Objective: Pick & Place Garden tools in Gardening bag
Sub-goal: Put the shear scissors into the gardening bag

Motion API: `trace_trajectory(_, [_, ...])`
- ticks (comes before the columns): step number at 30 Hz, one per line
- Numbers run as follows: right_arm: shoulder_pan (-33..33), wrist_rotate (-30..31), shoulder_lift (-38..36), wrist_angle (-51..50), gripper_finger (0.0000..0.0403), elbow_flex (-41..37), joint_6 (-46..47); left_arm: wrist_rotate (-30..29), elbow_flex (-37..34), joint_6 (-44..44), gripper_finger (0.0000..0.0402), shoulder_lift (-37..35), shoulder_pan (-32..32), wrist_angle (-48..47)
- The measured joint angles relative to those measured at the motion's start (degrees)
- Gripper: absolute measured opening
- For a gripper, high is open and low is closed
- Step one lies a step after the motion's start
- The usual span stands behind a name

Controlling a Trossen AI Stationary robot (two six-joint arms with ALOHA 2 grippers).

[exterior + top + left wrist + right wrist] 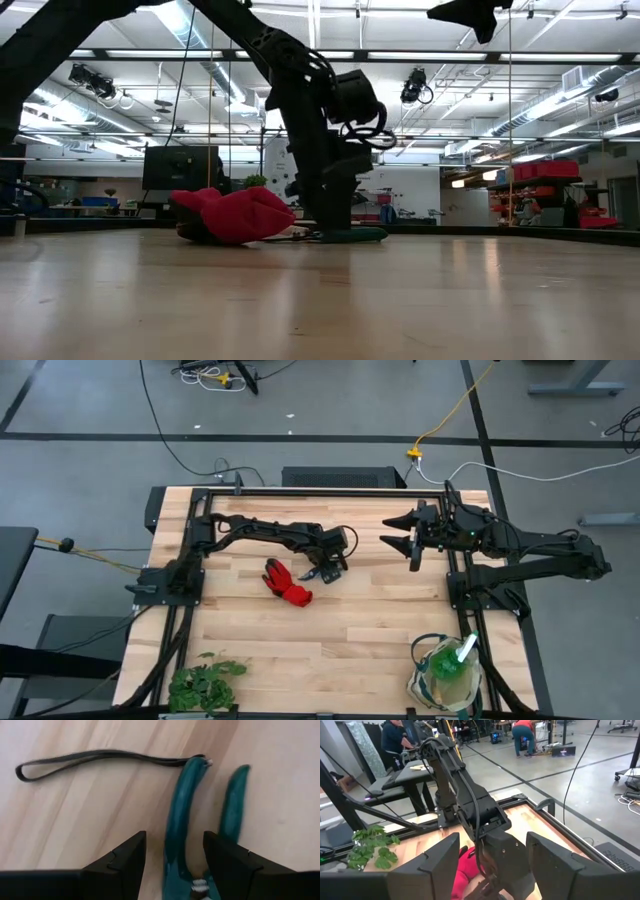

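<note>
Two-arm station at a wooden table [330,630], seen from above, from table height and from both wrists. No brand, label or writing can be read on any object.

Left gripper [325,572]: lowered near the table's middle, over the shears [187,820]. In the left wrist view its fingers [125,857] are spread, one on either side of the nearer teal handle; whether they touch it cannot be told. The second handle lies outside the far finger.

Shears: flat on the wood, both teal handles running away from the wrist camera, long axis roughly in line with the gripper's reach. A dark strap loop [90,760] trails from a handle tip across bare wood.

Glove [287,582]: red, crumpled, just beside the left gripper on its left-arm side, long axis on a diagonal across the table.

Right gripper [403,535]: raised over the far right part of the table, fingers spread and holding nothing, facing the left arm.

Bag [445,675]: at the near right corner, mouth up, close to the table's edge; a green bottle [452,662] with a pale top stands inside.

Plant [205,682]: leafy bunch at the near left edge.

Open room: bare wood spans the near half between plant and bag, and between the two grippers.
</note>
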Motion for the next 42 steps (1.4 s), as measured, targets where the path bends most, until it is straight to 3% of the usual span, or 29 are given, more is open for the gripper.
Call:
trace_trajectory(11, [0.02, -0.02, 0.00, -0.54, 0.0230, 0.00, 0.52, 0.04, -0.03, -0.55, 0.0187, 0.18, -0.07, -0.20])
trace_trajectory(30, [0.02, -0.02, 0.00, -0.51, 0.0230, 0.00, 1.27, 1.18, -0.03, -2.33, 0.0081, 0.22, -0.04, -0.19])
trace_trajectory(42, [0.02, -0.02, 0.00, -0.64, 0.0230, 0.00, 1.25, 2.17, -0.03, -3.41, 0.0068, 0.26, -0.02, 0.78])
